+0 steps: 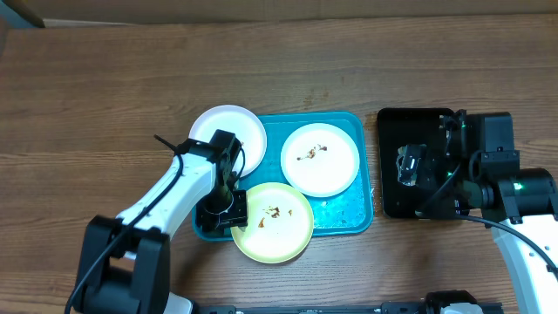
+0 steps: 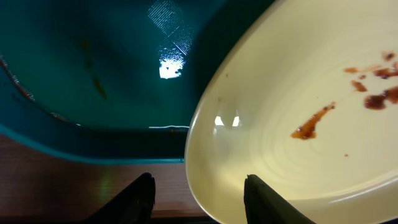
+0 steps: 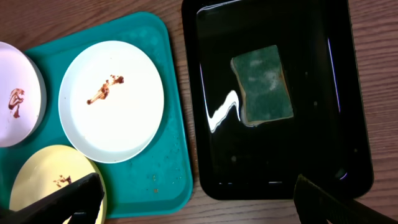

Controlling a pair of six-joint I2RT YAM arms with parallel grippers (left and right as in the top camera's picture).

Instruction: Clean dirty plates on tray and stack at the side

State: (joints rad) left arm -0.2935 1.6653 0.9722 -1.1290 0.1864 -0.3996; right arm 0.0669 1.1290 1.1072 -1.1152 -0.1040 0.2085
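The turquoise tray [image 1: 349, 209] holds three plates. A white plate [image 1: 228, 133] sits at its far left corner, overhanging the rim. A second white plate [image 1: 320, 157] with a brown smear lies at the right. The yellow-green plate [image 1: 272, 222], also smeared, overhangs the near edge. My left gripper [image 1: 234, 209] is at this plate's left rim. In the left wrist view its jaws [image 2: 202, 200] straddle the rim of the yellow-green plate [image 2: 292, 124], one finger over the plate and the other outside it, with gaps still showing. My right gripper [image 3: 202, 202] hangs wide open and empty over the black tray [image 3: 311, 155].
A green sponge [image 3: 262, 84] lies in the glossy black tray [image 1: 392, 122], right of the turquoise tray [image 3: 168, 155]. Bare wooden table surrounds both trays. The left arm reaches in from the near left, the right arm from the near right.
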